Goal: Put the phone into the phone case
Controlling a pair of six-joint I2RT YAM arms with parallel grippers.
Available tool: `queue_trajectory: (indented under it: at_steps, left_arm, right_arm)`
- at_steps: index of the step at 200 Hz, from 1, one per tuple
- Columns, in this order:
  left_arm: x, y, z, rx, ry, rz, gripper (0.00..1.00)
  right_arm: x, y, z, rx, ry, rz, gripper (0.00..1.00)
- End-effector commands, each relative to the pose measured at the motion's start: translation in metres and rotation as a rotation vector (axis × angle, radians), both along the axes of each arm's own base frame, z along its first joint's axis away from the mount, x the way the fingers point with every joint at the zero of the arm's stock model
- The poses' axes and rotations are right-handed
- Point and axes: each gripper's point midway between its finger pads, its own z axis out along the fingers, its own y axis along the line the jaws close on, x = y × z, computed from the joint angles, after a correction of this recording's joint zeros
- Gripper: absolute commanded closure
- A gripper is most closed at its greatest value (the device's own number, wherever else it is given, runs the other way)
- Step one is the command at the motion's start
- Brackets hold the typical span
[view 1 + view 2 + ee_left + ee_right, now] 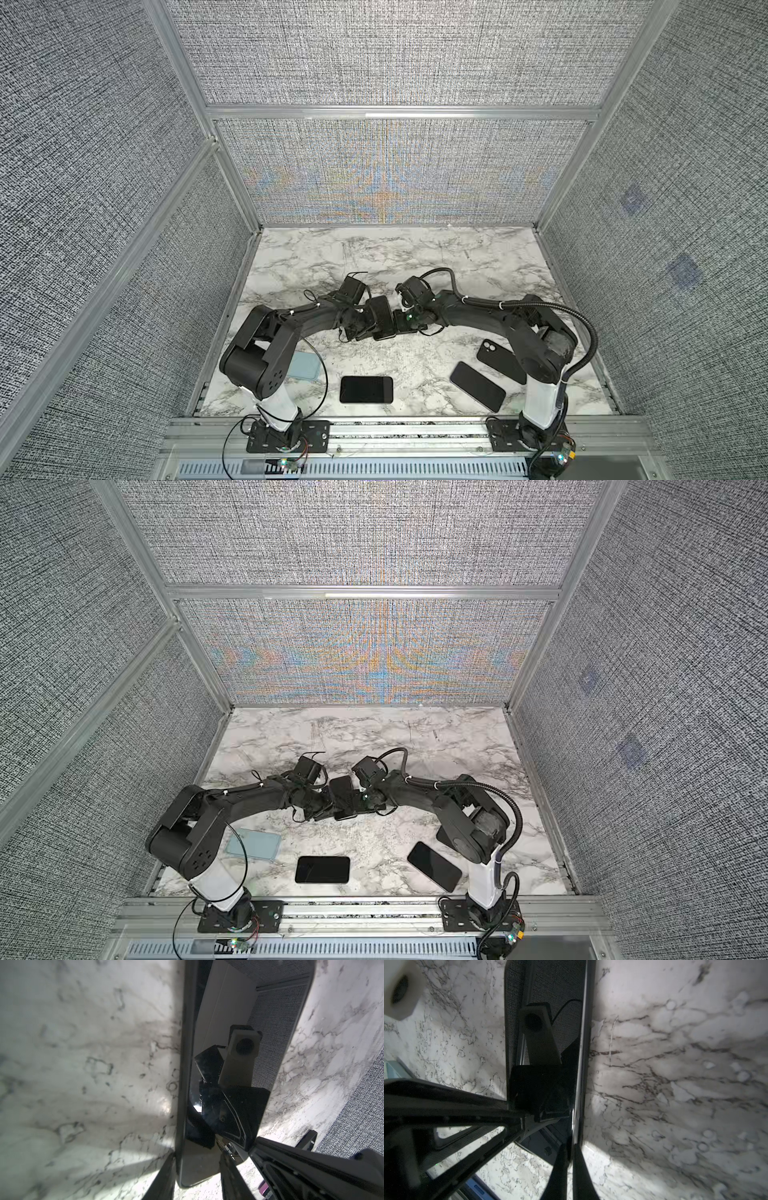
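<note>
We find the left gripper (197,1154) with its jaws partly apart and the near end of the phone (380,316) between them. One finger lies against its edge and the other across its glossy face, which we judge to be a hold. The phone's long axis runs straight out ahead of those jaws, above the marble table (374,257). Opposite, the right gripper (571,1146) has its jaws pinched almost together on the other long edge of that same end, so both arms share the phone. A dark rim lines the phone's edge in both wrist views, and we cannot tell whether it is a case wall or the phone's own frame. The one plain case in sight, a pale blue case (305,365), lies flat well behind the jaws on the left gripper's side, toward that arm's base, so the left arm is nearer. The left arm's elbow (270,340) overhangs one end of the case, and we judge this the main obstruction to any approach. Also behind the jaws, a spare black phone (365,389) lies screen-up roughly in line with the gap between the grippers. A second black phone (477,385) lies on the right gripper's side. Just beside it is a dark slab with two lens rings (500,361), either a handset or a case, partly tucked under the right arm (536,345).
</note>
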Motion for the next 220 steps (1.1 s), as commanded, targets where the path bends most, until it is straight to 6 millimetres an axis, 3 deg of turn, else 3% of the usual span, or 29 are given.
queue_trajectory:
  at_steps: [1, 67, 118, 145, 220]
  left_arm:
    - [0.002, -0.008, -0.001, -0.037, -0.006, -0.011, 0.63]
    - [0.001, -0.007, 0.000, -0.030, -0.008, -0.015, 0.63]
    - [0.001, 0.012, 0.008, 0.060, -0.036, -0.014, 0.63]
    - [0.003, 0.019, 0.015, 0.084, -0.050, -0.015, 0.61]
    - [-0.001, 0.027, 0.013, 0.079, -0.051, 0.000, 0.60]
  right_arm:
    - [-0.025, 0.004, -0.018, 0.012, 0.110, 0.044, 0.92]
    - [-0.024, 0.003, -0.017, 0.010, 0.109, 0.047, 0.93]
    - [-0.001, 0.002, 0.042, -0.002, -0.075, 0.083, 0.86]
    - [0.007, -0.005, 0.038, -0.067, -0.102, 0.093, 0.83]
    - [0.005, -0.014, 0.012, -0.143, -0.086, 0.097, 0.76]
